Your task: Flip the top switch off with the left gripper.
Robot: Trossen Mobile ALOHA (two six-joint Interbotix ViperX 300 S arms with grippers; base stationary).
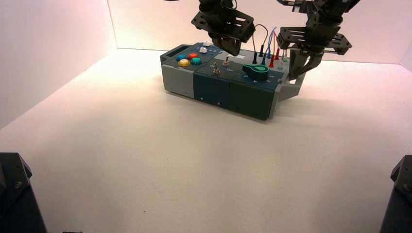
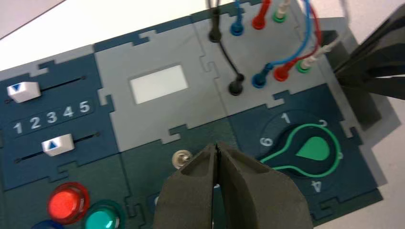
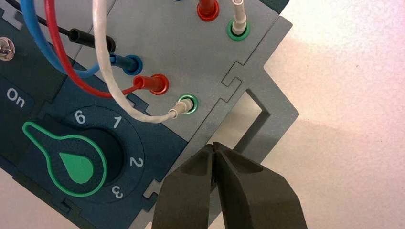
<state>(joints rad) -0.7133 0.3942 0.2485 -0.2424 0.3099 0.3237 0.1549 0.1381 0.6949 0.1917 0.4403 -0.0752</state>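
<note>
The top switch (image 1: pixel 226 60) is a tiny silvery toggle with a brassy collar, the farther of two on the box's dark middle panel. It also shows in the left wrist view (image 2: pixel 180 159). My left gripper (image 1: pixel 233 48) hovers just beyond and above it, fingers shut and empty. In the left wrist view its tips (image 2: pixel 217 148) sit close beside the switch, apart from it. The second switch (image 1: pixel 216 71) is hidden under the fingers there. My right gripper (image 1: pixel 297 72) is shut and empty at the box's right end, by the grey handle (image 3: pixel 267 112).
The green rotary knob (image 1: pixel 256 72) lies right of the switches, with plugged wires (image 1: pixel 266 46) behind it. Coloured push buttons (image 1: pixel 189 59) and two white sliders (image 2: pixel 23 90) lie to the left. A white display (image 2: pixel 158 83) sits behind the switches.
</note>
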